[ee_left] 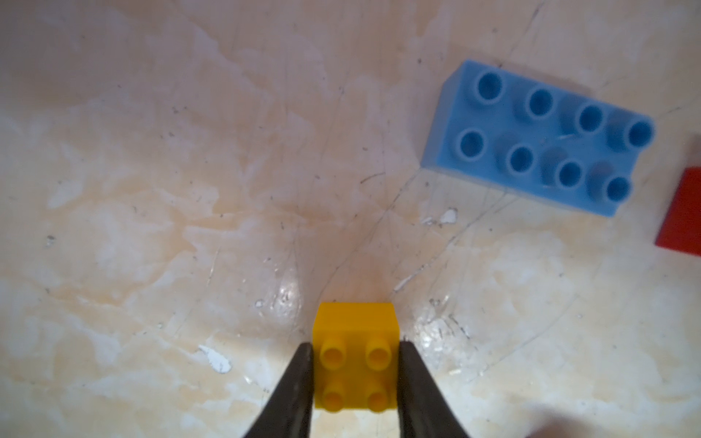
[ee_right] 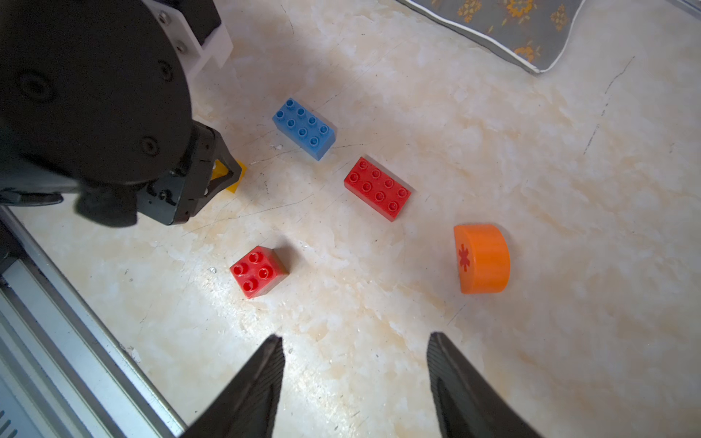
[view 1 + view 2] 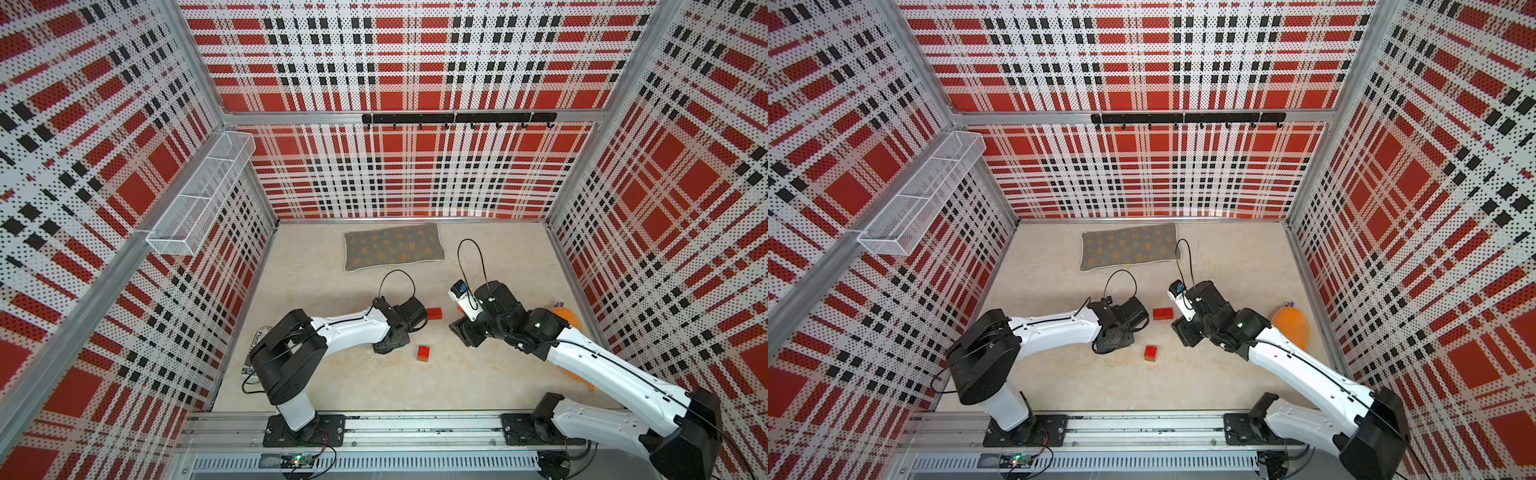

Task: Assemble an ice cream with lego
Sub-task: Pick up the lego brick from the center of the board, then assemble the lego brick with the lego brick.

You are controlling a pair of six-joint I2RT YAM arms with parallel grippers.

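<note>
Plainly, assembly is hardly begun: across the table (image 2: 493, 132) no two bricks are seen joined. The right gripper (image 2: 356, 336) is held half spread and empty, poised over bare table short of the long red brick (image 2: 377, 188). The blue brick (image 2: 303, 129) is found just beside the long red brick, studs up. The orange dome (image 2: 483, 259) is set near that brick's opposite side (asterisk face turned sideways). The small red square (image 2: 258, 271) is placed near the long red brick, toward the robot's base. Smallest, the yellow square (image 1: 356, 322) is clamped between the closed-in fingers of the left gripper (image 1: 356, 347), short of the blue brick; whether it is lifted cannot be told. No brown piece is seen. All stacking is judged left to do.
</note>
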